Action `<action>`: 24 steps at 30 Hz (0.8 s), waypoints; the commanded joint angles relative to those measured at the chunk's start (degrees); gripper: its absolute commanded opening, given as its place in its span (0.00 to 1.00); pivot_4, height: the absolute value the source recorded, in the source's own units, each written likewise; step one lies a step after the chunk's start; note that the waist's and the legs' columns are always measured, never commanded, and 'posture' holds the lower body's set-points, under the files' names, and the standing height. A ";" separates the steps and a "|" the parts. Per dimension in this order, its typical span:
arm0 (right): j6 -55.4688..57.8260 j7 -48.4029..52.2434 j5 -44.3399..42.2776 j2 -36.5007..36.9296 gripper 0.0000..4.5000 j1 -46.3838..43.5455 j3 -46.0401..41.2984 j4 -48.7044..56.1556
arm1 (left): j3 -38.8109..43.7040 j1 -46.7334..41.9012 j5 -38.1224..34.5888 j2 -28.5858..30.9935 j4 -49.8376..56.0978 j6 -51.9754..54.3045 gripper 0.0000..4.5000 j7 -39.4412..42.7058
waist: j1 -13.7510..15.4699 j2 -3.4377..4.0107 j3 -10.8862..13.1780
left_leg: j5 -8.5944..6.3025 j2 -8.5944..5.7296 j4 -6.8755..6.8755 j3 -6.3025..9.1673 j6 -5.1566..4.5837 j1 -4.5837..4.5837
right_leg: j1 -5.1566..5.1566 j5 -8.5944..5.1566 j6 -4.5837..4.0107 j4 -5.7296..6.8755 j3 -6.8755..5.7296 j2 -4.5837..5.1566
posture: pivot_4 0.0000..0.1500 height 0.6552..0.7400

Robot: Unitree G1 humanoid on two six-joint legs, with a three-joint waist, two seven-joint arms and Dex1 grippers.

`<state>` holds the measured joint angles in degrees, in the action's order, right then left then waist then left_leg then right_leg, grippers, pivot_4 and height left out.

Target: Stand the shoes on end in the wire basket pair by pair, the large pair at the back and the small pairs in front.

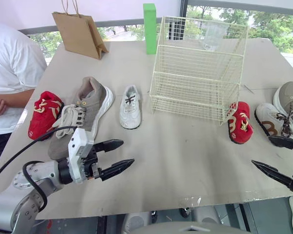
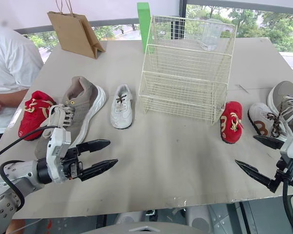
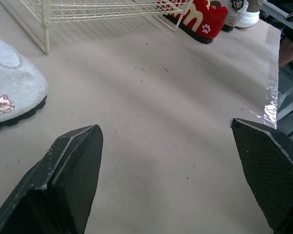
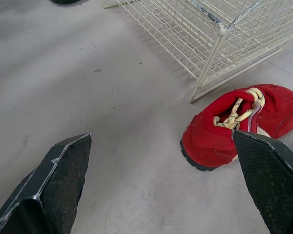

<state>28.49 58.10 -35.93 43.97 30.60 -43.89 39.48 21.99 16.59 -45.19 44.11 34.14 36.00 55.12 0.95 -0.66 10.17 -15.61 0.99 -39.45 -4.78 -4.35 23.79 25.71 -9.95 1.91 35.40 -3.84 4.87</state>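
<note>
Red shoe [image 4: 239, 124] just beyond right gripper [image 4: 161, 137]

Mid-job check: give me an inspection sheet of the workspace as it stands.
Surface: table, lightly marked.
Job's things: basket holds no shoes; left red shoe, left grey shoe, left white shoe, right red shoe, right white shoe, right grey shoe sit on their soles outside it.
Clutter: paper bag, green block, clear cup.
Grippers: left pincer, right pincer open, empty.
Cables: black cable by left arm.
Surroundings: person at left; windows behind.
</note>
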 commanded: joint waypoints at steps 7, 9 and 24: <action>8.66 -12.67 -7.54 3.53 0.99 -11.50 4.78 7.76 | -0.33 -5.77 -8.49 -2.60 7.47 2.84 1.00 -9.32 | -0.13 -0.06 0.01 | 0.07 -0.02 -0.02 -0.05 0.09 -0.08 | -0.08 0.01 0.01 0.02 0.03 0.06 | 1.00 1.00; 13.24 -15.62 -10.77 7.92 0.99 -16.36 6.59 9.07 | 0.93 -5.64 -13.26 -2.29 9.28 2.41 1.00 -6.96 | -0.22 -0.07 0.01 | 0.07 -0.05 -0.02 -0.08 0.08 -0.09 | -0.07 0.02 0.00 0.06 0.04 0.03 | 1.00 1.00; 27.75 -13.01 7.02 13.67 0.99 -74.06 63.21 -20.57 | -0.57 -0.63 -8.62 -2.00 19.47 -4.83 1.00 -8.77 | -0.24 -0.19 0.07 | 0.25 -0.14 -0.03 -0.11 -0.17 0.01 | 0.00 0.16 -0.25 -0.02 -0.04 -0.28 | 1.00 1.00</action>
<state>56.25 42.61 -33.71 57.95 -39.70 15.16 22.16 20.83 15.23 -54.22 42.20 50.89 33.22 46.90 0.70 -0.85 10.23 -15.36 0.85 -39.48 -4.91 -4.52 23.81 25.72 -9.79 1.66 35.38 -3.87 4.58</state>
